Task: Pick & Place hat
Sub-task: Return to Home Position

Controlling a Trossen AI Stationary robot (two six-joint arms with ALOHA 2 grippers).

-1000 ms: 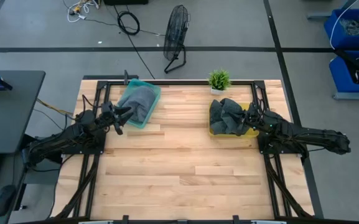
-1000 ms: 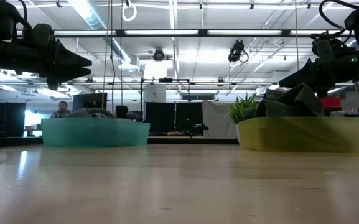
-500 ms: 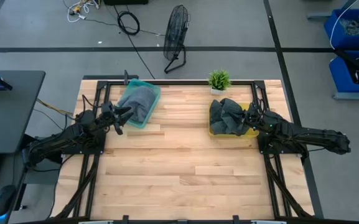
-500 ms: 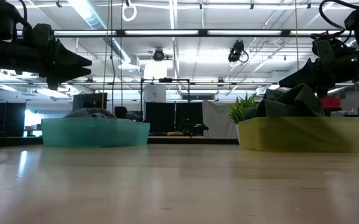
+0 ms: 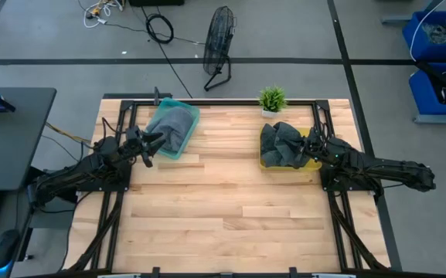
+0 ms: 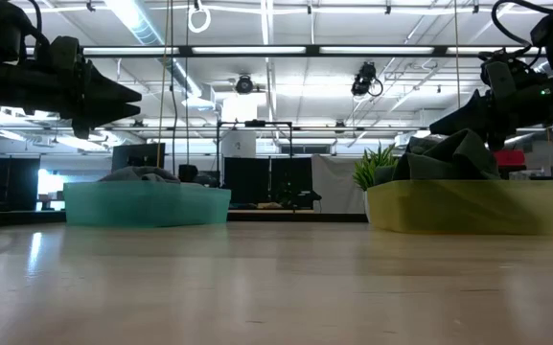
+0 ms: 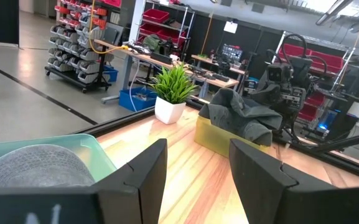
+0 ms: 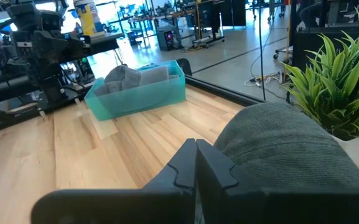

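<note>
A light grey hat [image 5: 171, 125] lies in a teal bin [image 5: 188, 131] at the table's far left. A dark grey hat [image 5: 283, 144] is heaped in a yellow bin [image 5: 309, 164] at the far right, rising above the rim [image 6: 468, 196]. My left gripper [image 5: 153, 144] hovers open at the teal bin's near-left corner, and its fingers [image 7: 143, 171] stand partly apart. My right gripper [image 5: 309, 144] is shut and hovers just right of the dark hat's top [image 8: 279, 146]. I see no touch between them.
A small potted plant [image 5: 272, 100] stands at the far edge, behind the yellow bin. The wooden tabletop [image 5: 223, 208] stretches bare between the bins and toward the near edge. A black frame rail [image 5: 223, 100] borders the table. A floor fan [image 5: 219, 46] stands beyond it.
</note>
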